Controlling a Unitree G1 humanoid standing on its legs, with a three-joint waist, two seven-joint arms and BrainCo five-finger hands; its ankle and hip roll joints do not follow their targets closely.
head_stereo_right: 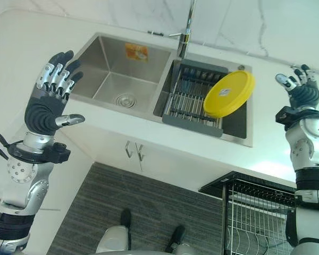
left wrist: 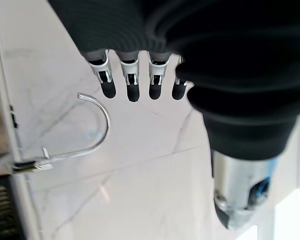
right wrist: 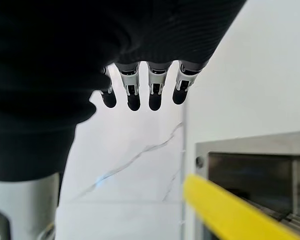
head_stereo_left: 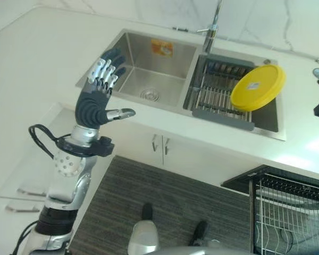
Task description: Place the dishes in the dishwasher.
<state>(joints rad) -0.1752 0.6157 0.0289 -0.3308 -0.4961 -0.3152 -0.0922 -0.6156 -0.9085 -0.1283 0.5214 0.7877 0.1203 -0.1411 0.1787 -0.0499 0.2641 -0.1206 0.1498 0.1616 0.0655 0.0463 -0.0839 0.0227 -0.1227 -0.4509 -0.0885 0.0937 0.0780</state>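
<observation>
A yellow plate (head_stereo_left: 258, 87) leans tilted in the grey dish rack (head_stereo_left: 218, 90) that sits in the sink's right basin; its rim (right wrist: 225, 212) also shows in the right wrist view. My left hand (head_stereo_right: 48, 101) is raised at the left, over the counter beside the left basin, fingers straight and thumb out, holding nothing. My right hand (head_stereo_right: 303, 90) is raised at the right, beyond the sink's right end, fingers straight and empty. The dishwasher's wire rack (head_stereo_left: 292, 212) stands pulled out at the lower right.
A steel double sink (head_stereo_left: 149, 69) is set in the white counter (head_stereo_left: 37, 58), with a tap (head_stereo_left: 212, 26) behind the divider. Cabinet doors with handles (head_stereo_left: 159, 143) face a dark floor mat (head_stereo_left: 165, 207). A marble wall backs the counter.
</observation>
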